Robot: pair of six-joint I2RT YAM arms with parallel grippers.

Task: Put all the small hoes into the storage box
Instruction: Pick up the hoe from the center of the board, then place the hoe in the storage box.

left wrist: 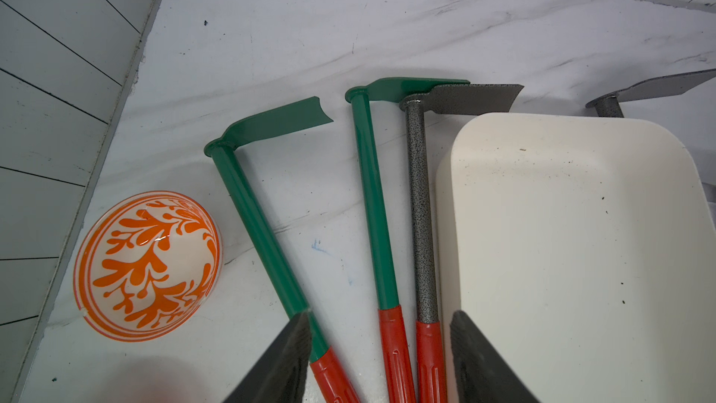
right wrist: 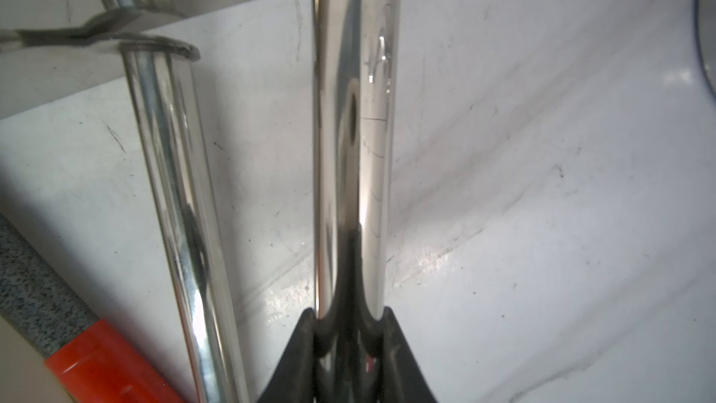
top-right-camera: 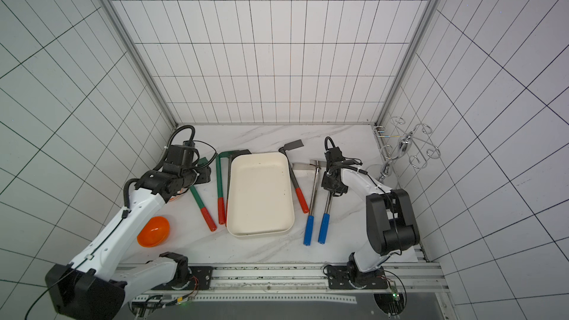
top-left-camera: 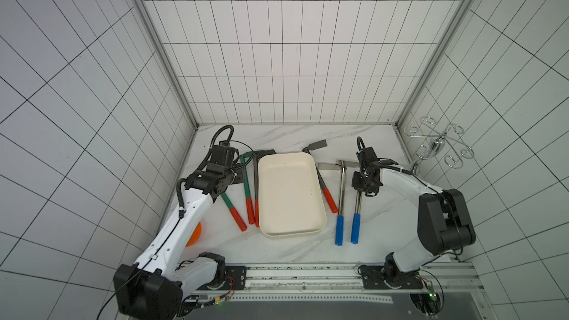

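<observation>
Right wrist view shows the right gripper (right wrist: 346,319) clamped shut on the polished steel shaft of the small hoe (right wrist: 348,110). This is the chrome, blue-gripped one lying to the right of the shallow cream-white plastic storage box (top-left-camera: 289,195), and the outermost tool on that side. Whether it is clear of the white marble table (right wrist: 542,188) I cannot tell. The nearest hazard is the hold itself: a round, mirror-smooth tube pinched between two narrow pads can roll or slide. The blue grip (top-left-camera: 355,227) sticks out long on one side and the head is hidden under the wrist on the other, so the hoe would likely pitch when lifted. Next toward the box, just beside the held hoe, lies a second chrome hoe with a blue grip (right wrist: 174,172), and a low or sideways pull could hook or drag it. Right against the box's right wall rests a grey-speckled hoe with a red grip (right wrist: 104,362), so a shallow carry would clip it or shove the box. The box looks scarcely longer than the hoe, and a skewed release would leave one end on the rim. Beyond the box, on its left, the left gripper (left wrist: 381,317) hovers with jaws apart, holding nothing, above the red grip of a green-painted hoe (left wrist: 372,207). If both arms reach over the box, they could collide.
</observation>
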